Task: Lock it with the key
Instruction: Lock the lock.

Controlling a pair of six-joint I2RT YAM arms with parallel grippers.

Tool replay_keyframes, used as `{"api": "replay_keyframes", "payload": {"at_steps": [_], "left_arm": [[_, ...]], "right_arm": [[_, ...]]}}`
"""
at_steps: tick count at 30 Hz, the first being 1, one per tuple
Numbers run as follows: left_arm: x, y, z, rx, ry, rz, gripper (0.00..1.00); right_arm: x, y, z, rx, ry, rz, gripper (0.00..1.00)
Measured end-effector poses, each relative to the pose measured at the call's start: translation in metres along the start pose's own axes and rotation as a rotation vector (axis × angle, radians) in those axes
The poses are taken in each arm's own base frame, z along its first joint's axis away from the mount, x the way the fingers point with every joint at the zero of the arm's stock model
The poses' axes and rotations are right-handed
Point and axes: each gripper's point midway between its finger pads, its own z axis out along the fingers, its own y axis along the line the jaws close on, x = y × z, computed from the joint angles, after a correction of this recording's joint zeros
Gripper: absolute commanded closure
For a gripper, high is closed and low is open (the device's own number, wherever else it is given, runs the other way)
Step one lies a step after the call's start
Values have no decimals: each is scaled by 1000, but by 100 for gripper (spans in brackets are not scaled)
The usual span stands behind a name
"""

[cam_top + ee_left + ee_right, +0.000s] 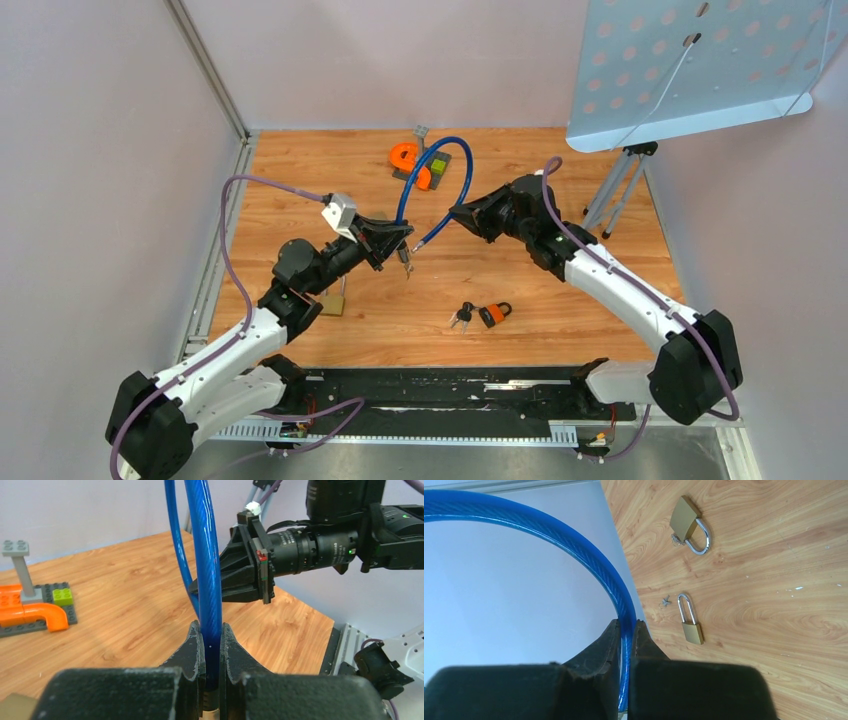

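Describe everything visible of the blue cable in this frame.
The blue cable is glossy, plastic-coated, with a twisted core showing through, bent into a tall loop held off the wooden table. The left tool clamps one stretch, the right tool another. One free end, apparently metal-tipped, points down between the two tools.

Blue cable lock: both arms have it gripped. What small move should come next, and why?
Probably ease the right gripper toward the left gripper, steering the free tip toward the end that the left one holds. Both grippers are shut on the blue cable, yet the top view shows the loop open, with the tip just short of the left gripper.
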Motion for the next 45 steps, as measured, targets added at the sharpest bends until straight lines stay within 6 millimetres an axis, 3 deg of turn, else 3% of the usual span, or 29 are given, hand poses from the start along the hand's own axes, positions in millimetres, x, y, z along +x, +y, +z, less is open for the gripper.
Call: {"api": "replay_keyframes", "payload": {"at_steps": [13, 28, 37, 45], "left_arm": [[11, 9, -2, -53, 39, -28, 100], [21, 28, 6, -143, 76, -67, 100], [28, 61, 12, -336, 141, -101, 100], [53, 89, 4, -488, 228, -113, 100]], "right_arm": [[-4, -19, 20, 71, -17, 5, 100], [-4, -20, 31, 89, -29, 2, 100], [-10, -17, 35, 115, -107, -24, 100], [-1, -6, 34, 106, -149, -72, 100]]}}
